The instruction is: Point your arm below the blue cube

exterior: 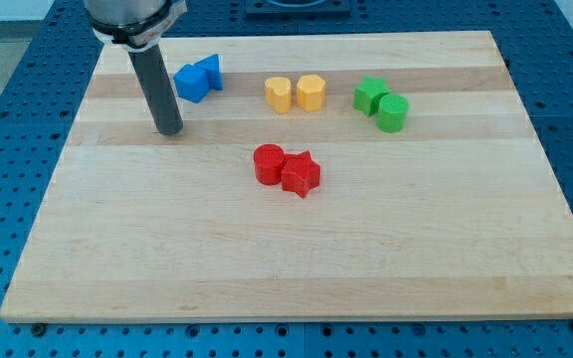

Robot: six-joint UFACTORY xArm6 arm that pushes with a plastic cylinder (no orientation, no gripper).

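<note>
board (296,259): pale wood on blue pegboard (8,179) | top left: blue cube (190,83) touching second blue block (210,70) | top middle: two yellow blocks (280,93) (311,91) side by side | top right: green block (370,94) touching green cylinder (393,112) | centre: red cylinder (269,163) touching red star (300,174) | my tip (170,129) on board, below-left of blue cube

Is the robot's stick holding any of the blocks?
No, nothing is held. My tip rests on the bare board, apart from the blue blocks, toward the view's bottom left of them.
</note>
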